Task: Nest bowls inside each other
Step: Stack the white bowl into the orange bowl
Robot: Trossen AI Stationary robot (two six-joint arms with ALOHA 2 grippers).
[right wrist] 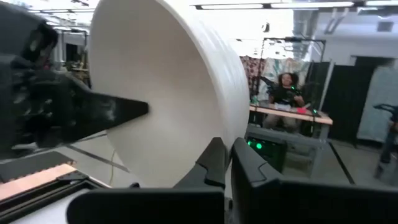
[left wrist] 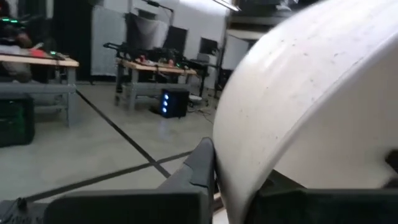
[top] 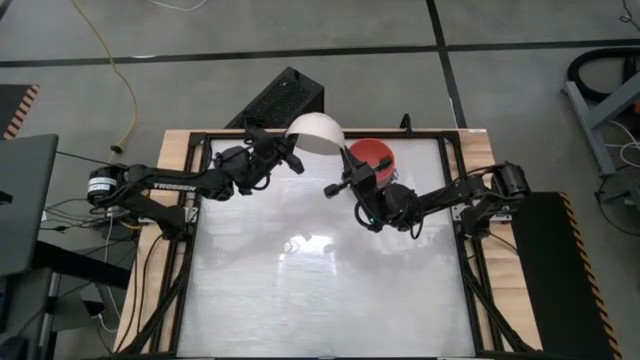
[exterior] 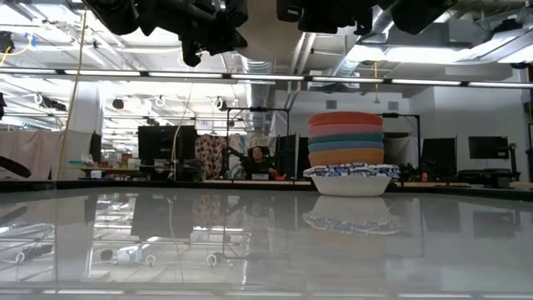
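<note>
A plain cream bowl (top: 316,132) hangs on its side high above the table's far edge, between my two grippers. My left gripper (top: 295,156) is shut on it from the left. My right gripper (right wrist: 229,155) comes from the right and stands shut at the bowl's lower rim (right wrist: 208,146). A stack of bowls (exterior: 346,154) rests on the table at the far right. A white bowl with a blue pattern (exterior: 350,179) is at its bottom and a red bowl (top: 372,155) on top. In the low view the dark undersides of both arms show at the top, with part of the cream bowl between them. My left gripper pinches the cream bowl's wall at the rim (left wrist: 239,177), with one finger (right wrist: 121,111) on the side the right wrist view faces and the other finger (left wrist: 198,167) on the opposite side. The fingers reach in about level from the table's left. The bowl is lifted clear, standing on edge. My right gripper is shut at the lowest part of the cream bowl's rim (right wrist: 210,149), coming from the near right and pointing slightly upward. One finger (right wrist: 212,165) covers the spot, so how much rim lies between the fingers does not show.
The stack stands just to the right of my right gripper, close to the table's far edge. A black box (top: 282,100) lies beyond that edge on the floor. The glossy table top (top: 320,280) stretches toward the near side. A person (exterior: 260,158) sits far off in the room.
</note>
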